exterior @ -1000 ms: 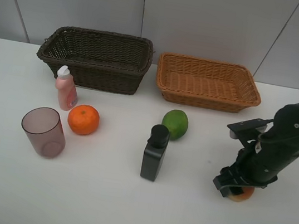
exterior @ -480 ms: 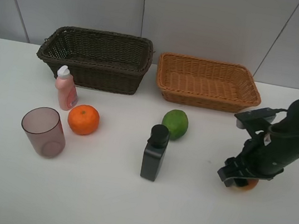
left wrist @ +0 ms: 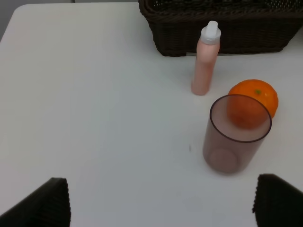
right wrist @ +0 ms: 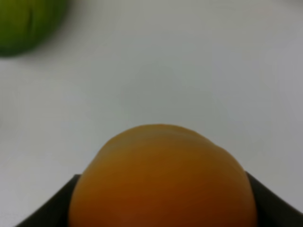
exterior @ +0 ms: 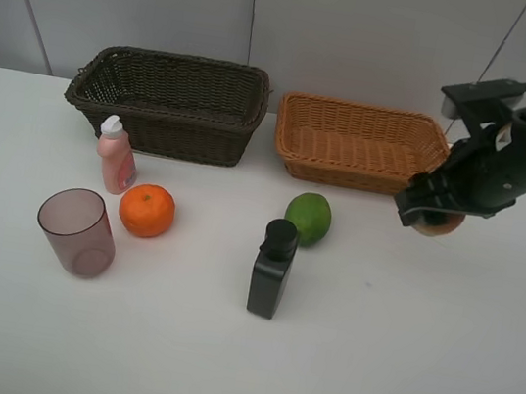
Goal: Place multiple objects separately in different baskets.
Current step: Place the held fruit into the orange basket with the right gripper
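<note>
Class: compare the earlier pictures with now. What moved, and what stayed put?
The right gripper, shut on the peach, has raised it and carried it back to the right end of the tan basket. The cup, orange, pink bottle, black bottle, lime and dark basket have not moved.

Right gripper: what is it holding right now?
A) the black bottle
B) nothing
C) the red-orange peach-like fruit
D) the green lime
C. The head view shows the peach-like fruit clamped in the right gripper, by the right end of the tan basket, while the lime and the black bottle sit on the table.
</note>
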Controlling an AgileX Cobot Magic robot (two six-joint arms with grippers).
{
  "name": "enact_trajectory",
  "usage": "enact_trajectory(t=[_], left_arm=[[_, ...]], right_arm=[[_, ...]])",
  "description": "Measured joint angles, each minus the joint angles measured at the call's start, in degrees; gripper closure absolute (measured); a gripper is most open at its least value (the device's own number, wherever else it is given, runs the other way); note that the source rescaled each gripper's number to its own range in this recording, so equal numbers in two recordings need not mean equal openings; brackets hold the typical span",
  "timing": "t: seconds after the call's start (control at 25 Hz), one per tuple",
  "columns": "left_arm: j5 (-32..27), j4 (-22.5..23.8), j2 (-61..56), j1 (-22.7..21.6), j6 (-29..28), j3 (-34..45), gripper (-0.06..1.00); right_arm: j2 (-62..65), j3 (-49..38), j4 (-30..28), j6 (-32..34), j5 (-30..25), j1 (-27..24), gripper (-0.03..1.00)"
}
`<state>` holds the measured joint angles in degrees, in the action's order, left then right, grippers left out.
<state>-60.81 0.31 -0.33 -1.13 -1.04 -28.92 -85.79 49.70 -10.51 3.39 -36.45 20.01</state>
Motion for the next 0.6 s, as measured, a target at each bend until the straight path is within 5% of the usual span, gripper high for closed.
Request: enact_trajectory(t=[0.6], left_arm=[[0.0,0.0,0.0,0.0,0.0,0.0,-0.06]], right_arm=[[-12.0,26.4,-3.5,0.0,-0.1,-3.8,0.54]])
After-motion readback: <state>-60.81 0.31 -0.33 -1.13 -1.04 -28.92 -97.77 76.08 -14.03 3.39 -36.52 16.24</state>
